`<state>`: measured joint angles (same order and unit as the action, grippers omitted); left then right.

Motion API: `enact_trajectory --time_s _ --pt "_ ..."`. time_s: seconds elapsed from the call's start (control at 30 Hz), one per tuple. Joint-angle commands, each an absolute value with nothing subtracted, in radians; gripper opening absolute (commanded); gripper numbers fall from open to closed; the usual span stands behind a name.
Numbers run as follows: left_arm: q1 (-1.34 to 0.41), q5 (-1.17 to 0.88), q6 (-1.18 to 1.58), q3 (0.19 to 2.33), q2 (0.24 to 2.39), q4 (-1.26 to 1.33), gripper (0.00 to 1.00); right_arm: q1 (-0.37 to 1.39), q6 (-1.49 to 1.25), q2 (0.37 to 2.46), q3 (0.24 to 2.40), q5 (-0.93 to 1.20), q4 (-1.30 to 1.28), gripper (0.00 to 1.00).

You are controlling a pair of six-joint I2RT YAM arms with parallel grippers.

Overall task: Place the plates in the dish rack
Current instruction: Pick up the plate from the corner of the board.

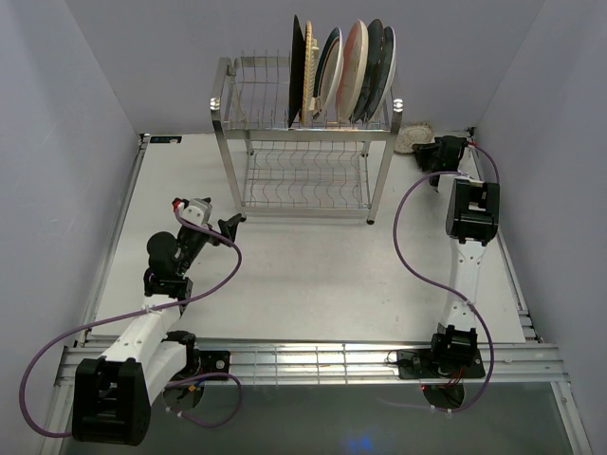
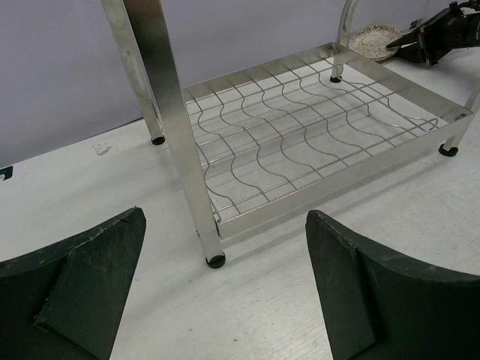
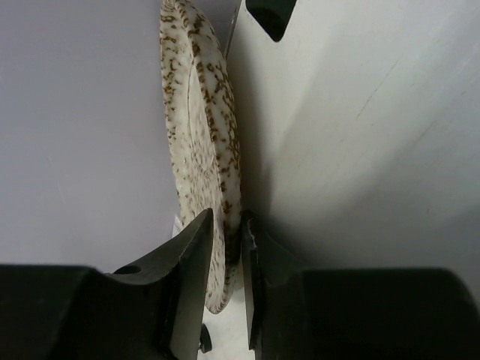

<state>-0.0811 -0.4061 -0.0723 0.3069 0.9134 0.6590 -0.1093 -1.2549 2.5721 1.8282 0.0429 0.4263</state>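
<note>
At nine o'clock the left gripper [image 2: 229, 296] hangs with jaws spread wide, holding nothing. At twelve, the dish rack [image 1: 303, 180] carries six plates [image 1: 341, 71] upright on top. At two o'clock the right gripper [image 3: 227, 225] pinches the speckled plate [image 3: 199, 127] by its rim. Seat that pinch deep before lifting, then stand it upright in a free slot.

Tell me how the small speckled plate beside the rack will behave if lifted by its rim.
The speckled plate looks rigid, so it probably won't flex. Its curved rim, pinched only at the edge by the right gripper, might slip or pivot. It seems ceramic, so likely breakable if dropped.
</note>
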Motion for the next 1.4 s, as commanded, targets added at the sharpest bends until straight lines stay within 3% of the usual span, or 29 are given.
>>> enact_trajectory --time_s 0.0,0.17,0.57,0.77,1.13,1.37 --pt "-0.078 -0.397 -0.08 0.299 0.893 0.673 0.98 -0.098 -1.259 2.617 1.873 0.038 0.443 0.27" --pt "-0.078 -0.396 -0.083 0.298 0.894 0.675 0.98 -0.098 -1.266 2.623 1.865 0.049 0.492 0.08" --pt "-0.078 -0.452 -0.1 0.273 0.83 0.676 0.98 -0.098 -1.18 2.205 1.438 0.003 0.603 0.08" --pt "-0.078 -0.524 -0.121 0.256 0.793 0.676 0.98 -0.098 -1.158 1.918 1.174 -0.066 0.575 0.08" --pt "-0.081 -0.915 -0.18 0.192 0.707 0.709 0.98 -0.098 -1.062 1.26 0.715 -0.161 0.413 0.08" --pt "-0.109 -0.902 -0.164 0.167 0.739 0.798 0.98 -0.083 -0.938 0.743 0.612 -0.198 0.135 0.08"
